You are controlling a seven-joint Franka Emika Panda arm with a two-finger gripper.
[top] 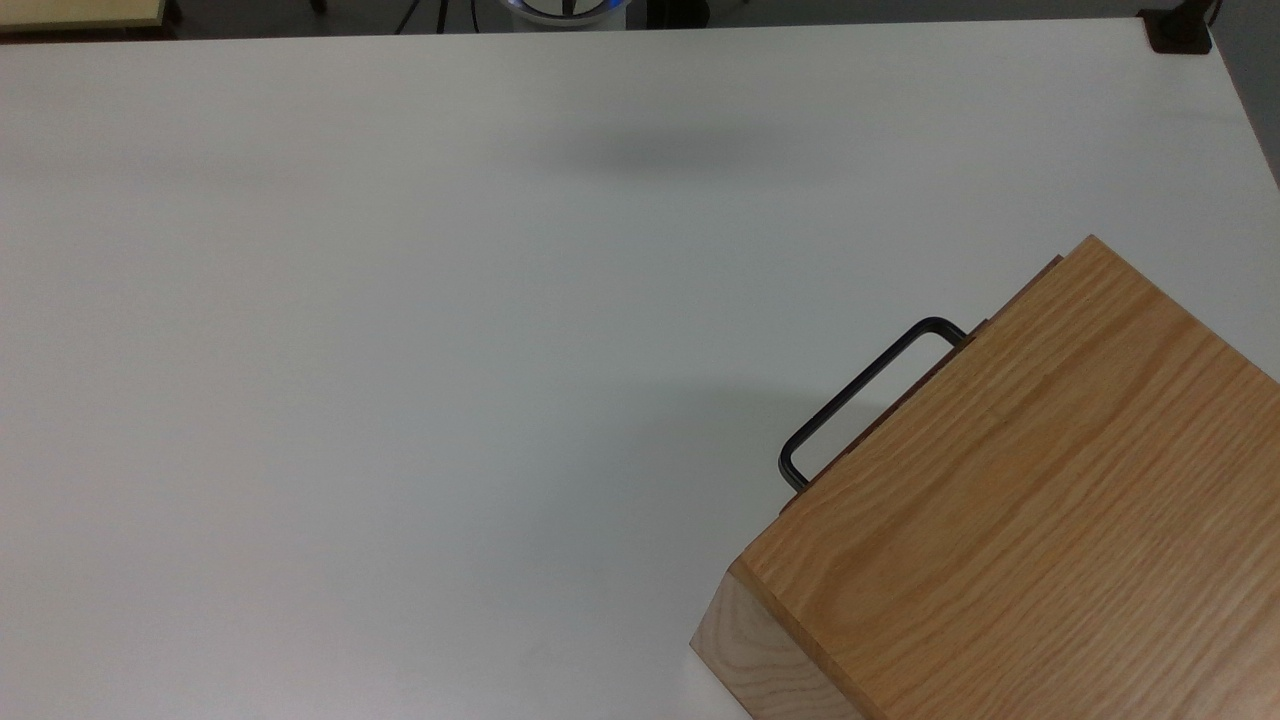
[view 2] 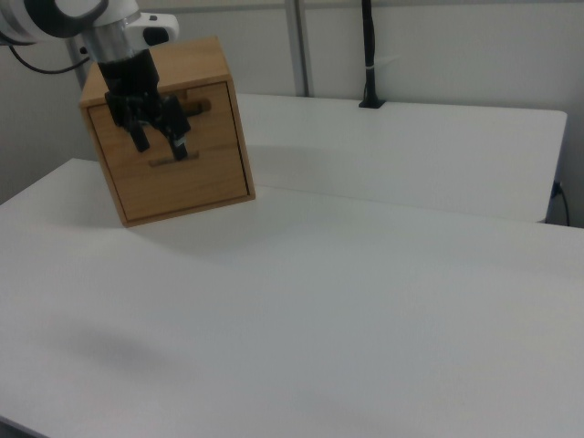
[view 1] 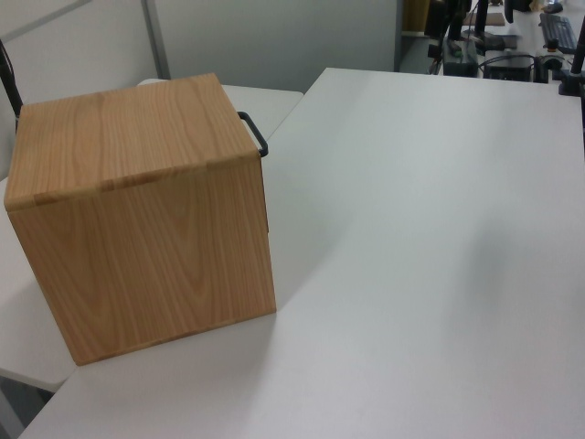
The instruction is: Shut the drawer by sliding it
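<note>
in the right view the tool hangs with its black fingers spread apart, holding nothing. behind it the drawer sits pushed into the wooden cabinet, handle protruding, on the white tabletop.

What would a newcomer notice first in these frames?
The oak cabinet dominates, sitting at the white table's lower right corner in the top view, its drawer pushed in with the black handle jutting out. In the right view, the gripper hangs in front of the cabinet's face.
</note>
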